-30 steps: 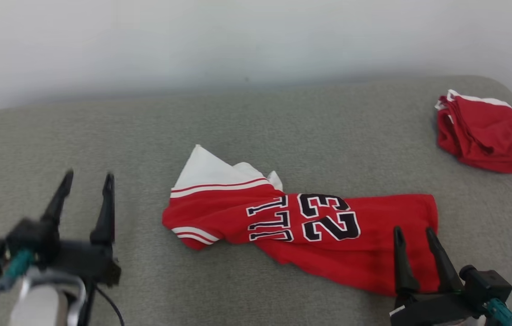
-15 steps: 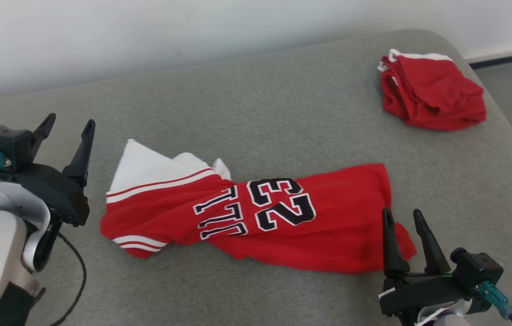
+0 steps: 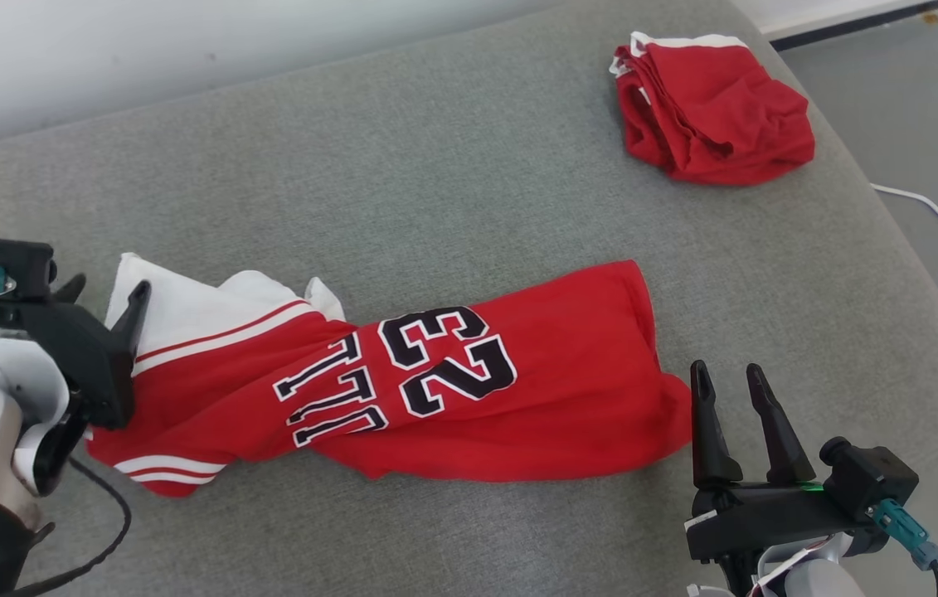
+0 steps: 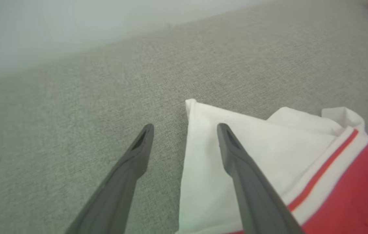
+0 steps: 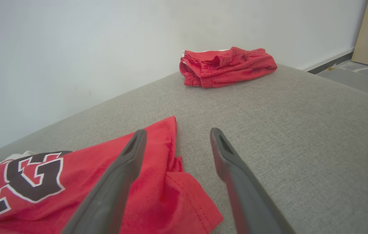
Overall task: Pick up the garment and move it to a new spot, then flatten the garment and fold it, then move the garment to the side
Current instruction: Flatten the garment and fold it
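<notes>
Jersey, red bundle on grey cushion

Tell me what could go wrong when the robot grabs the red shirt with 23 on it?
1. The shirt lies bunched and twisted, so the open left gripper, straddling its white edge, might pinch several layers together.
2. The open right gripper sits at the red hem's corner, one finger over bare cushion; it might grab too little cloth and slip.
3. Another red garment lies at the cushion's far corner; the shirt could land on it.

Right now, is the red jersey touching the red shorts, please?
Apart. The head view shows bare grey cushion between the jersey and the shorts.
</notes>
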Robot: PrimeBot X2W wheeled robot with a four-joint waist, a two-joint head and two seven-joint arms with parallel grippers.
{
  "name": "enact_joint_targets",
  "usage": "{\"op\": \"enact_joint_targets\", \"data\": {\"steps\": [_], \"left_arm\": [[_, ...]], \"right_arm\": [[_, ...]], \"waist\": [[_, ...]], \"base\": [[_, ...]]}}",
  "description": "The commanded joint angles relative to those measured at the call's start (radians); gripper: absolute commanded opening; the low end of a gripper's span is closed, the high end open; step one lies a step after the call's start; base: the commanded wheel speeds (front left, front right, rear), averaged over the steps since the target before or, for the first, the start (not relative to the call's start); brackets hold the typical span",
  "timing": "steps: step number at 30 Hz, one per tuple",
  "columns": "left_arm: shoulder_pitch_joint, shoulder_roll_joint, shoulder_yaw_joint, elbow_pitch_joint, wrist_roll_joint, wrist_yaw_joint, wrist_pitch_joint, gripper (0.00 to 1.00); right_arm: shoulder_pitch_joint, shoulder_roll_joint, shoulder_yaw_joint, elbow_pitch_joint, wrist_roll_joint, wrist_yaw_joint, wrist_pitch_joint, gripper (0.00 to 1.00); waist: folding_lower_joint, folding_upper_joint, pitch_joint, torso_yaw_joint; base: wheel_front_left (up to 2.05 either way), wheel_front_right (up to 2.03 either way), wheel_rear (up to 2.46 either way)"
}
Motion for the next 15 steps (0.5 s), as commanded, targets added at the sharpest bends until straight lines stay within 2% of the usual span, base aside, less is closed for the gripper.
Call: {"op": "enact_joint_targets", "data": {"steps": [1, 6, 7, 8, 9, 15], "left_arm": [[-0.013, 0.003, -0.007, 0.024, -0.028, 0.002, 0.019, 1.00], [-0.027, 0.013, -0.044, 0.064, -0.064, 0.002, 0.056, 1.00], [-0.033, 0.013, -0.050, 0.069, -0.070, 0.002, 0.061, 0.80], [-0.036, 0.012, -0.055, 0.076, -0.078, 0.002, 0.062, 0.31], [-0.035, 0.009, -0.062, 0.080, -0.088, 0.002, 0.069, 0.00], [-0.058, 0.010, -0.102, 0.050, -0.124, 0.002, 0.035, 0.00]], "right_arm": [[-0.008, 0.004, 0.002, -0.002, 0.006, -0.003, -0.004, 1.00], [-0.010, 0.005, -0.003, -0.007, 0.006, -0.003, -0.005, 1.00], [-0.010, 0.004, -0.005, -0.008, 0.004, -0.003, -0.005, 1.00], [-0.010, 0.004, -0.006, -0.011, 0.001, -0.003, -0.005, 1.00], [-0.011, 0.004, -0.007, -0.012, -0.001, -0.003, -0.005, 1.00], [-0.013, 0.004, -0.016, -0.021, -0.013, -0.003, -0.005, 1.00]], "waist": [[-0.0002, -0.0001, 0.018, -0.020], [-0.0002, -0.0001, 0.029, -0.027], [-0.0002, -0.0001, 0.030, -0.027], [-0.0002, -0.0001, 0.031, -0.027], [-0.0002, -0.0001, 0.032, -0.027], [-0.0002, -0.0001, 0.033, -0.018]], "base": [[0.00, 0.00, 0.00], [0.00, 0.00, 0.00], [0.00, 0.00, 0.00], [0.00, 0.00, 0.00], [0.00, 0.00, 0.00], [0.00, 0.00, 0.00]]}}
